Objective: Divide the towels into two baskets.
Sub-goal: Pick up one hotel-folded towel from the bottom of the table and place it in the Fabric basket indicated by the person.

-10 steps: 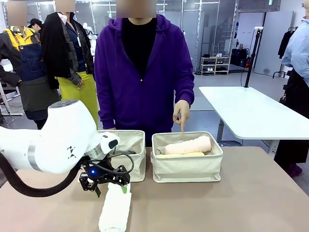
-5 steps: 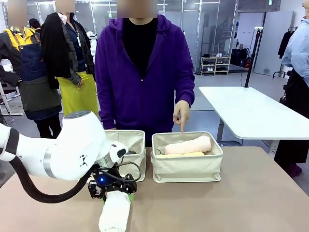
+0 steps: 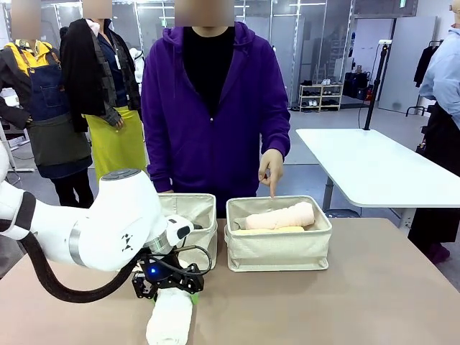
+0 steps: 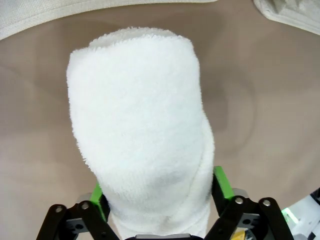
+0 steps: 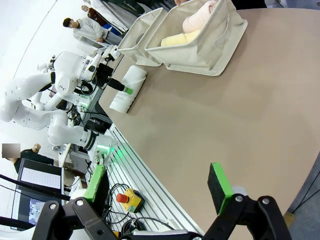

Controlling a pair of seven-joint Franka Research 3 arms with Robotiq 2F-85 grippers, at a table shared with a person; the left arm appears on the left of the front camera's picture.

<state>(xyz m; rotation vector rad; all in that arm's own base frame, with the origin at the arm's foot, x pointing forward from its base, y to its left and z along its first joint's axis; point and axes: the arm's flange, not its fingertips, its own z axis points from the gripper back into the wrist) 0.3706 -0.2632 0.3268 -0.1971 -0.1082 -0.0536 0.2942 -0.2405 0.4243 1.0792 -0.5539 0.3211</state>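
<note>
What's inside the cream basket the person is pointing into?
In the right cream canvas basket, a rolled pale pink terry towel lies above a rolled pale yellow towel. The basket's front wall hides the yellow roll's lower part and the bottom.

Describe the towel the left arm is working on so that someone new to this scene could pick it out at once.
Start at the two cream baskets standing side by side at the table's far side, in front of the person in purple. On the bare tabletop before the robot's-left basket lies a rolled white towel, with the left gripper astride its far end. It is the one towel outside a basket; the pink towel and yellow towel lie inside.
</note>
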